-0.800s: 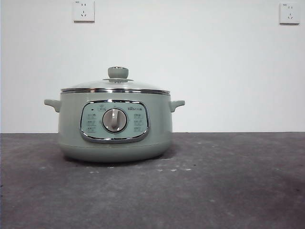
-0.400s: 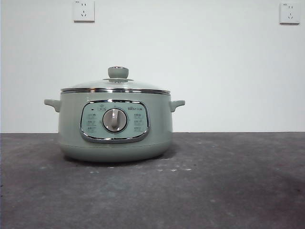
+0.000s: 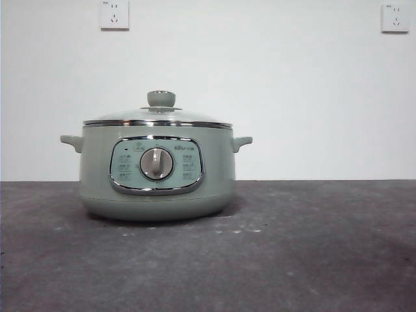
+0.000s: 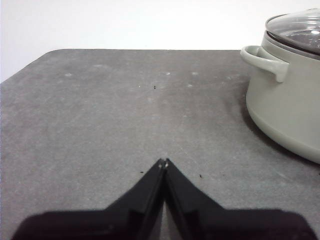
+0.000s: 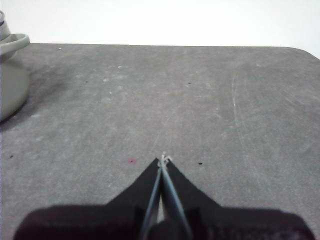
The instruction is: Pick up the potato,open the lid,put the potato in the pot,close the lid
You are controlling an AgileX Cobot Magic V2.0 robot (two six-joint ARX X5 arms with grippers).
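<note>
The sage-green pot (image 3: 156, 172) stands on the dark table, left of centre in the front view, with the glass lid (image 3: 157, 116) and its green knob (image 3: 160, 99) seated on it. The pot also shows in the left wrist view (image 4: 287, 100) with the lid (image 4: 297, 30) on it, and a side handle shows in the right wrist view (image 5: 12, 42). The potato is out of view. My left gripper (image 4: 164, 162) is shut and empty over bare table beside the pot. My right gripper (image 5: 163, 159) is shut and empty over bare table on the pot's other side. Neither arm shows in the front view.
The grey table (image 3: 292, 260) runs to a white wall with two sockets (image 3: 114, 14) (image 3: 394, 17). The table's rounded far corners show in the left wrist view (image 4: 50, 52) and the right wrist view (image 5: 295, 50).
</note>
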